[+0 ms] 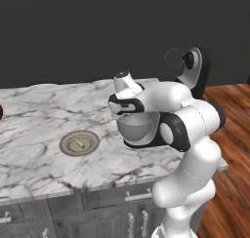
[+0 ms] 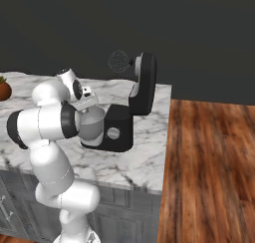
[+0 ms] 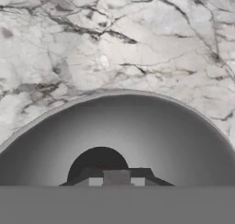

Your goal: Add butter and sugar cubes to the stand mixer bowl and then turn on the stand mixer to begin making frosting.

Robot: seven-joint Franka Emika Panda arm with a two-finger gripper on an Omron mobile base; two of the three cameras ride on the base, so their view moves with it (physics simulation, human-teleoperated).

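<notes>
Marble counter carries everything, with dark cabinets below it. The arm rises from the base, elbow bent high, forearm folded back across the front of the stand mixer, wrist pointing down over the stand mixer bowl. Mixer head is tilted back, wire whisk up in the air, silver knob on the body facing right base view. No readable labels or writing on anything.

The bowl sits on the mixer base at the counter's right end. Hand view looks straight into it: smooth grey wall, rim arcing across, marble beyond. A faint tan-orange speck lies at the bowl bottom near the tips, too small to identify.

Gripper hangs just above or inside the bowl mouth. Fingers stand apart, with a small grey-brown block pinched between them.

Round grey plate sits well left of the bowl, butter lying on it, 1 pale-yellow stick.
</notes>
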